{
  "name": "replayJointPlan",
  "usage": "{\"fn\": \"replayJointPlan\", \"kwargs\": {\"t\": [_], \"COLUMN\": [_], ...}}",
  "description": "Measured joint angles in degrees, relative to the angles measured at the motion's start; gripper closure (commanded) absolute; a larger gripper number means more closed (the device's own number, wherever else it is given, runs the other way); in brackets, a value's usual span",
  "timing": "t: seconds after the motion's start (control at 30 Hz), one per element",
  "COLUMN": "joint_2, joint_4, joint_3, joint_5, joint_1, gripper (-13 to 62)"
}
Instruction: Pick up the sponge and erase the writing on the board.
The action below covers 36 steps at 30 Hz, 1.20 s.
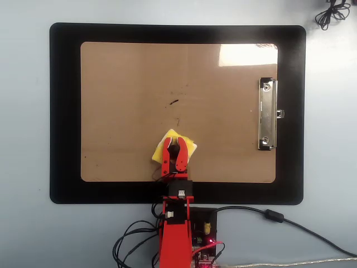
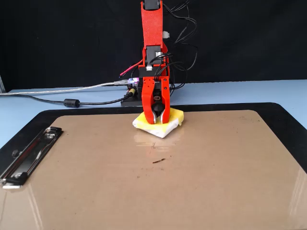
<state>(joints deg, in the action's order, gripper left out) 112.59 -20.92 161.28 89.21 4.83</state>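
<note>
Pale blue table, black mat (image 1: pixel 64 111), brown board (image 1: pixel 122 84): my claw (image 1: pixel 174 158) clenched on the sponge (image 1: pixel 188 146) near the board's arm-side edge, leftover writing (image 1: pixel 174 102) well apart; risk: my next stroke misses those faint strokes, or smears them

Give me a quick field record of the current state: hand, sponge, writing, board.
hand: shut on the sponge's knob, near the board's arm-side edge
sponge: flat on the board, apart from the marks
writing: a short dark stroke and a fainter line remain, not fully erased
board: on the black mat, clip at right in the overhead view
</note>
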Motion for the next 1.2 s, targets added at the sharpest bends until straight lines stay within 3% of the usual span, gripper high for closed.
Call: {"fn": "replayJointPlan", "kwargs": {"t": [0.37,0.53,0.73,0.87,1.13,1.2], "joint_2": [-39.0,-33.8,-7.8,-6.5,-44.1,-48.5], "joint_4": [-0.3,-2.2,-0.6,-0.3,-3.3,-5.3], "joint_3": [-44.3,-33.4,-5.9,-6.3,-47.0,-49.8], "joint_5": [0.1,0.2,0.0,-0.1,0.3,0.3], "joint_1": [-3.3,-3.5,-4.1,-4.0,-1.8,-0.8], "gripper": [57.4,57.4,57.4,57.4,57.4,57.3]}}
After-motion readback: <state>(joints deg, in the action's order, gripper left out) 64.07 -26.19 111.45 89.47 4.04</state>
